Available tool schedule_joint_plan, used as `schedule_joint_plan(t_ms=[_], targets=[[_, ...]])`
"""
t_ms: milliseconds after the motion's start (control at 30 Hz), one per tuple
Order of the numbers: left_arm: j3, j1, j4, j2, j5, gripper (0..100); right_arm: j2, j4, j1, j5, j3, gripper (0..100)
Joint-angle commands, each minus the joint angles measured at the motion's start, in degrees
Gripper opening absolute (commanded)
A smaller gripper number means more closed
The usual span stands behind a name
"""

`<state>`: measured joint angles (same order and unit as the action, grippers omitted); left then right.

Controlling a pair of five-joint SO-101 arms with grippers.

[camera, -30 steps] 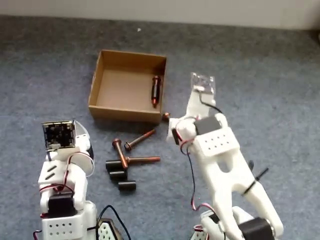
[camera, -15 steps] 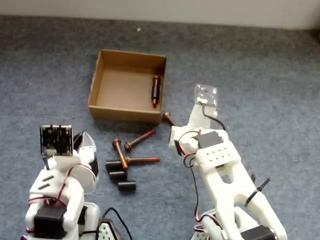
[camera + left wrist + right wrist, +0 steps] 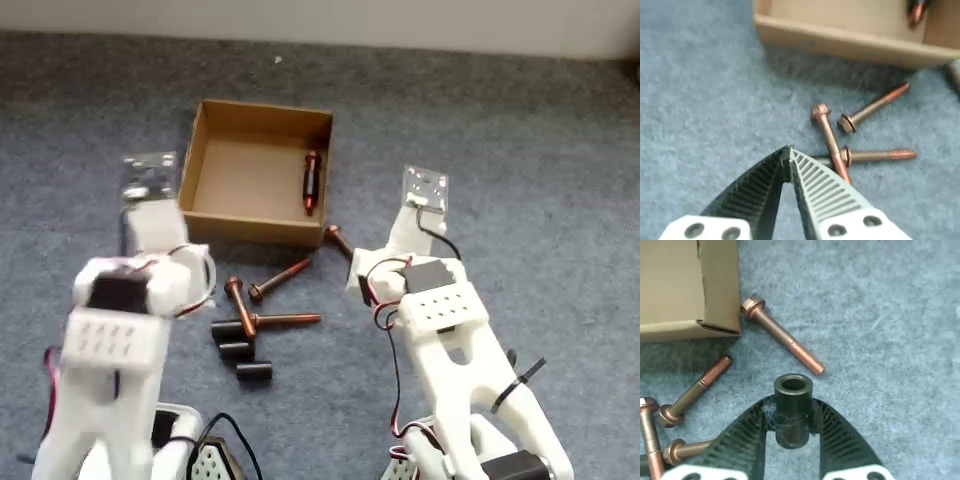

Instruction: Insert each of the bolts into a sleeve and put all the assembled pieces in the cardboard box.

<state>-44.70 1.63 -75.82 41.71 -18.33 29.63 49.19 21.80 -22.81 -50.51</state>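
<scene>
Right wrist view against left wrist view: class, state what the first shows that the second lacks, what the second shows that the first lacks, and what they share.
Right wrist, not left: a black sleeve held upright in the right gripper.
Left wrist, not right: the left gripper, shut and empty, and an assembled piece inside the box.
Shared: the box's outer wall and the three loose bolts lying together beside it.

**Grey, carpet-like worktop [image 3: 520, 150] strewn with hardware**

A cardboard box [image 3: 250, 228] sits on it. Near the box's front wall lie three bolts [image 3: 285, 320] in a loose cluster, a fourth bolt [image 3: 337, 240] by the box corner, and three black sleeves [image 3: 253, 372] beside the cluster.
</scene>
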Motion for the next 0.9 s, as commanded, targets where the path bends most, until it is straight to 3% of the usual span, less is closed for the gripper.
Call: schedule_joint_plan(t_ms=[0, 200, 467, 667, 867], targets=[[2.86, 5.58, 0.18, -9.01, -2.55, 1, 2.33, -1.19, -0.75, 0.09, 0.22, 0.5], [3.21, 9.98, 2.20, -16.40, -10.64, 1, 2.33, -1.19, -0.75, 0.09, 0.22, 0.5], [3.38, 9.10, 7.47, -20.00, -12.22, 2, 2.33, -1.19, -0.75, 0.09, 0.13, 0.5], [4.09, 7.69, 9.85, -23.96, -14.51, 19, 2.33, -1.19, -0.75, 0.09, 0.13, 0.5], [5.76, 5.32, 10.11, -26.77, -14.51, 13, 2.33, -1.19, -0.75, 0.09, 0.13, 0.5]])
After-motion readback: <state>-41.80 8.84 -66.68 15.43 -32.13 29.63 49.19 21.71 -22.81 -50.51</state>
